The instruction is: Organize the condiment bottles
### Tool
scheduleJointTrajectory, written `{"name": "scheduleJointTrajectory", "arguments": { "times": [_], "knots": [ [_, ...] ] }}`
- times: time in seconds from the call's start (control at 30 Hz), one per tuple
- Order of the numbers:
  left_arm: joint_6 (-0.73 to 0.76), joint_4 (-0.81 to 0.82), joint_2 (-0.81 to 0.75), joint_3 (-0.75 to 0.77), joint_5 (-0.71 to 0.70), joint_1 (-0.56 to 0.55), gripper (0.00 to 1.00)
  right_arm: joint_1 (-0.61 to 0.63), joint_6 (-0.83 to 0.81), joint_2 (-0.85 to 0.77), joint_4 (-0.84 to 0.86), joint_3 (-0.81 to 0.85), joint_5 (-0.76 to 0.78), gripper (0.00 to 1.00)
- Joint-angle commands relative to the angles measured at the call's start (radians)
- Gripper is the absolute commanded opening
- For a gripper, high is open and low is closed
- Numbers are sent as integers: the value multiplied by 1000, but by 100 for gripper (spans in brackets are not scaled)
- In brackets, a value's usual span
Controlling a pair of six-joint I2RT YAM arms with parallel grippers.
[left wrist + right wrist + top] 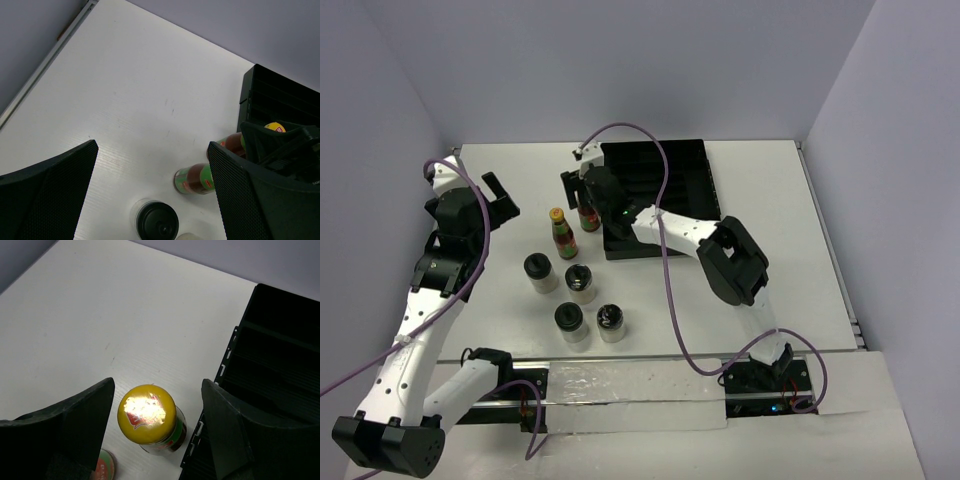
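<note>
White table (pixel 770 190), plain lavender walls (pixel 650 60); light probably overhead.

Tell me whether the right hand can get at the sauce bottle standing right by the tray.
Probably yes: the right hand hangs open over the sauce bottle, a finger each side, nothing between.

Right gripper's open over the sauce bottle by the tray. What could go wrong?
The sauce bottle sits off-centre under the right gripper, nearer one finger, so closing may tip it. The other finger hangs over the black tray wall and could catch it. The second sauce bottle stands close by; a swing might knock it.
</note>
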Motion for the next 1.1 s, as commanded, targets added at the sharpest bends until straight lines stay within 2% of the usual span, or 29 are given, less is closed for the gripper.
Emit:
{"name": "scheduleJointTrajectory", "arguments": {
  "times": [0.0, 0.1, 0.2, 0.23, 0.3, 0.33, 0.37, 0.4, 0.77, 0.9, 1.07],
  "knots": [
    [14, 21, -17, -10, -8, -4, 99, 12, -2, 16, 59, -14, 22, 76],
    [15, 23, -11, -13, -9, -5, 99, 15, -2, 24, 61, -13, 30, 74],
    [17, 22, -9, -15, -11, -4, 99, 16, -4, 22, 73, -26, 38, 62],
    [18, 23, -7, -15, -11, -4, 99, 16, -4, 20, 75, -27, 40, 61],
    [19, 25, -8, -17, -11, -4, 99, 18, -8, 10, 80, -33, 41, 49],
    [19, 25, -6, -19, -11, -5, 99, 18, -12, 4, 85, -37, 43, 37],
    [19, 25, -6, -19, -12, -4, 99, 18, -19, -4, 89, -38, 41, 17],
    [18, 25, -6, -19, -13, -4, 99, 17, -32, -13, 88, -36, 36, 9],
    [7, 22, 1, -18, -16, -4, 99, 12, -149, -110, 127, 71, 2, 9],
    [11, 19, 5, -15, -32, -4, 99, -2, -174, -70, 112, 191, 22, 9],
    [20, -2, 17, 5, -53, -4, 100, -34, -168, 41, 40, 423, 35, 9]
  ]
}}
